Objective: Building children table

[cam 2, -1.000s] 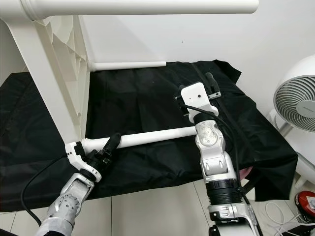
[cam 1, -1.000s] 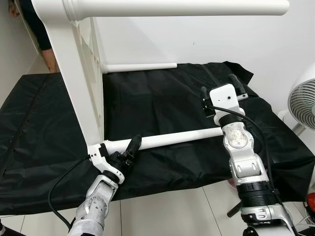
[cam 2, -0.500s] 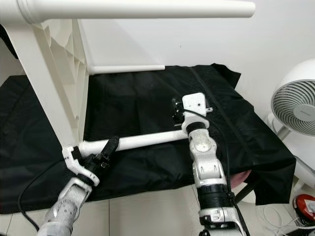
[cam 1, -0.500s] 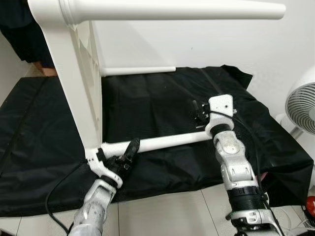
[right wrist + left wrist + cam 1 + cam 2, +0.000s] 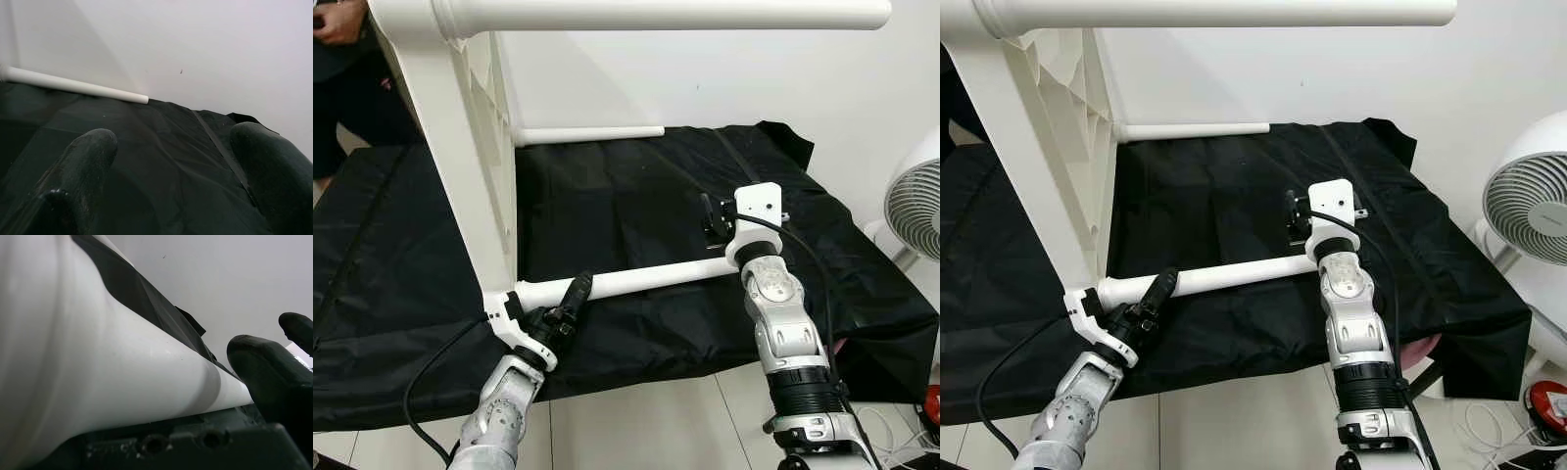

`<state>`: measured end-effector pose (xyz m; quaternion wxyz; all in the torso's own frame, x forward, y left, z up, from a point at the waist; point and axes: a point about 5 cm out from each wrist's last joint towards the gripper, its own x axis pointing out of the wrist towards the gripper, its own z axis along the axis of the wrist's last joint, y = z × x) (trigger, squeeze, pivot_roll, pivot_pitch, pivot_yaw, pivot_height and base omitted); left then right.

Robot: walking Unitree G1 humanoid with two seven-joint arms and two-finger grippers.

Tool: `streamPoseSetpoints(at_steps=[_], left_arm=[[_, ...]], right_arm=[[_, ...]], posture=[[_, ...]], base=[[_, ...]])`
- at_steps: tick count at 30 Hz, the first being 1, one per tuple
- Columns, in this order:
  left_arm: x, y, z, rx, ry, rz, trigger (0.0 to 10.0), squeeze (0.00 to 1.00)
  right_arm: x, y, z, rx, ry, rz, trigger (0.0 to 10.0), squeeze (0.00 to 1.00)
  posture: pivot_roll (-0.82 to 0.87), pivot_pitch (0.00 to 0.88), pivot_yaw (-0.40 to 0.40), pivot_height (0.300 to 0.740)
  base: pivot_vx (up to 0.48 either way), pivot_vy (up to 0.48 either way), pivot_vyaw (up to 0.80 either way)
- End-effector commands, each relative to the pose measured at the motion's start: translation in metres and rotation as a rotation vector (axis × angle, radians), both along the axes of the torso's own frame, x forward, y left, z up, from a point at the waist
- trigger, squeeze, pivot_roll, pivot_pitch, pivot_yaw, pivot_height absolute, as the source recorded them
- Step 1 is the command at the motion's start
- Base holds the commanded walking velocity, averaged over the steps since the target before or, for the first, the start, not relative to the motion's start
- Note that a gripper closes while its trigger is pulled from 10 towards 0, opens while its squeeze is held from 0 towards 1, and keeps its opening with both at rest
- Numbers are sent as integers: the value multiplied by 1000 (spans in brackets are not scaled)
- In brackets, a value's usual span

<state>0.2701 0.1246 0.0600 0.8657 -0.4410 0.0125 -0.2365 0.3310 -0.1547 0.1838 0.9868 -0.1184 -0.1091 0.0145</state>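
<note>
A white children's table (image 5: 460,147) lies tipped on its side on a black sheet (image 5: 636,206) that covers a table beside a white wall (image 5: 754,69). Its flat top stands upright at the left, and its round legs stick out sideways to the right. One leg (image 5: 666,14) runs across the top of the head views. Another leg (image 5: 590,134) lies far back along the wall. A third, the near leg (image 5: 646,278), stretches just above the sheet toward the robot's right arm.

The left gripper (image 5: 576,297) sits low at the left, close to where the near leg joins the tabletop. Its black fingers (image 5: 579,290) are clamped around that leg. In the left wrist view the white leg presses against the gripper's base, with one black finger (image 5: 266,377) curled beside it.

The right gripper (image 5: 709,217) is raised at the far end of the near leg, just above and behind the leg's tip. In the right wrist view its two black fingers (image 5: 88,161) stand well apart with nothing between them, looking out over the sheet toward the far leg at the wall.

A white fan (image 5: 915,201) stands at the right edge, just off the sheet. A person (image 5: 342,59) in dark clothes is at the top left corner, behind the tabletop. Pale floor tiles (image 5: 646,421) show in front of the sheet, between the two silver arms.
</note>
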Motion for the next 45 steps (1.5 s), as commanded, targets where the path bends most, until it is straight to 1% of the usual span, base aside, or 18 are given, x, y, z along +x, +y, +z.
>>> streamPoseSetpoints(at_steps=[1, 35, 36, 38, 39, 40, 44, 45], left_arm=[[1, -42, 168, 914, -741, -218, 10000, 0], [1, -42, 168, 914, -741, -218, 10000, 0], [2, -42, 166, 916, -736, -225, 10000, 0], [2, -42, 166, 916, -736, -225, 10000, 0], [5, -42, 163, 937, -756, -204, 10000, 0], [7, -42, 160, 952, -761, -196, 10000, 0], [7, -43, 159, 956, -769, -195, 10000, 0], [5, -42, 160, 946, -782, -198, 10000, 0]], right_arm=[[-1, -2, 8, -88, -40, -20, 10000, 0], [-1, -2, 8, -88, -40, -20, 10000, 0], [1, 1, 0, 9, 7, 7, 10000, 0], [1, 1, 0, 9, 7, 7, 10000, 0], [1, 5, -11, 90, 46, 58, 10000, 0], [1, 8, -18, 137, 66, 90, 10000, 0], [1, 9, -21, 147, 71, 106, 10000, 0], [1, 10, -22, 152, 73, 112, 10000, 0]], posture=[[62, 106, -87, 740], [62, 106, -87, 740], [62, 0, 0, 740], [62, 0, 0, 740], [71, 0, 0, 740], [71, 0, 0, 740], [72, 0, 0, 740], [72, 0, 0, 740]], base=[[0, 0, 0], [0, 0, 0], [0, 0, 0], [0, 0, 0], [0, 0, 0], [0, 0, 0], [0, 0, 0], [0, 0, 0]])
